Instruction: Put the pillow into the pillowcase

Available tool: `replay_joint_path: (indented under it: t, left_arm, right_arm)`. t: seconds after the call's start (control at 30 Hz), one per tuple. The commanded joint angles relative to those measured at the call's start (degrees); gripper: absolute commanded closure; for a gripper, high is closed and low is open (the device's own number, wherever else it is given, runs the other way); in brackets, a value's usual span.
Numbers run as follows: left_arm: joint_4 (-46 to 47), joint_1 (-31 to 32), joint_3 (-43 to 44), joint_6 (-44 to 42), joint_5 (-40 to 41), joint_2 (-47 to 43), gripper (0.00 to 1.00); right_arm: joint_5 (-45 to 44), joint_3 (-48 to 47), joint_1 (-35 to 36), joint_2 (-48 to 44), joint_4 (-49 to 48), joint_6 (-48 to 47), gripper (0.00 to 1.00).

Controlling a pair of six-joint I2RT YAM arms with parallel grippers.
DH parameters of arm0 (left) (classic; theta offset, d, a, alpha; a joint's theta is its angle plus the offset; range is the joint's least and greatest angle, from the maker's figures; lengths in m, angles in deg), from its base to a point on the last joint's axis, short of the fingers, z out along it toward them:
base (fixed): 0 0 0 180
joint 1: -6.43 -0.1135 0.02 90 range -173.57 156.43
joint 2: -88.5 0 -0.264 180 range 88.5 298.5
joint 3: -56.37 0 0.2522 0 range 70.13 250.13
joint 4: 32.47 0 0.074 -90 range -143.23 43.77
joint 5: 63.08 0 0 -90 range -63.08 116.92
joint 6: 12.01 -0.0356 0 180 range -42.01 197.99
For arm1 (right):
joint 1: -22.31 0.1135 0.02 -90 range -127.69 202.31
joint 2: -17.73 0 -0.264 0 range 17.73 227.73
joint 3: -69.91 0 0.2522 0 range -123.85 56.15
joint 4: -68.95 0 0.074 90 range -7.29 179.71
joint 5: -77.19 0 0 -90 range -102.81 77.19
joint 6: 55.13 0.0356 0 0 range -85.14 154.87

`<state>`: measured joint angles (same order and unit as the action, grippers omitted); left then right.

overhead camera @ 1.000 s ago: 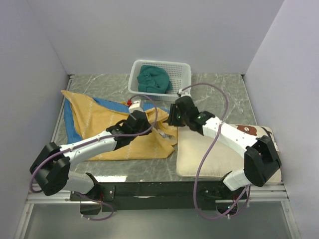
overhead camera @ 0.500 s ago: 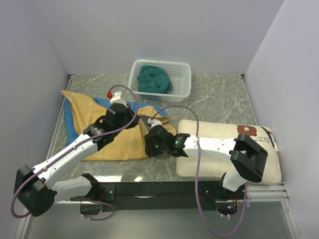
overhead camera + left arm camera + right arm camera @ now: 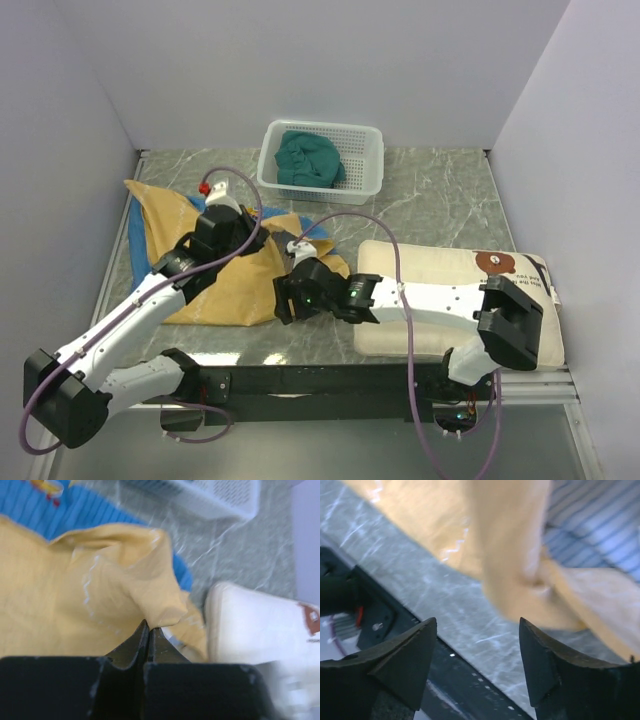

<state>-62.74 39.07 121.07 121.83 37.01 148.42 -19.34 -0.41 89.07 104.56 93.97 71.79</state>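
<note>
Left gripper (image 3: 148, 626) has its fingers pressed fully together, pinching a raised fold of the thin mustard pillowcase (image 3: 228, 296). This lies crumpled on the grey marbled table (image 3: 430, 200), its blue striped side showing. Right gripper (image 3: 477, 624) is spread wide and holds nothing, at the case's near edge. Plump cream rectangular pillow (image 3: 430, 262) lies flat just beside the case.
</note>
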Motion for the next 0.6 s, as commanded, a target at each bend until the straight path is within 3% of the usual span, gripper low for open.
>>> replay_joint_path:
  t: [0.0, 0.2, 0.27, 0.33, 0.57]
  left_arm:
    - [1.1, 0.0, -6.6, 2.0, -2.0, -4.0, 0.99]
    - [1.2, 0.0, -11.2, 2.8, -2.0, -6.7, 0.99]
    - [1.8, -0.1, -11.6, 2.7, -2.6, -6.4, 0.99]
    - [2.2, 0.0, -10.9, 2.7, -2.9, -5.3, 0.99]
    - [2.5, -0.1, -0.4, 0.5, -3.8, 6.0, 0.99]
  right_arm:
    - [-6.0, -1.9, -1.9, -6.0, 2.4, -2.0, 0.24]
    - [-10.7, 2.9, -10.7, -14.7, 8.1, -1.6, 0.19]
    - [-18.3, 4.3, -13.3, -17.6, 11.6, -1.5, 0.06]
    - [-23.2, 6.2, -14.5, -19.5, 15.4, -1.3, 0.00]
    - [-21.7, 10.1, -20.9, -14.9, 14.7, -1.6, 0.00]
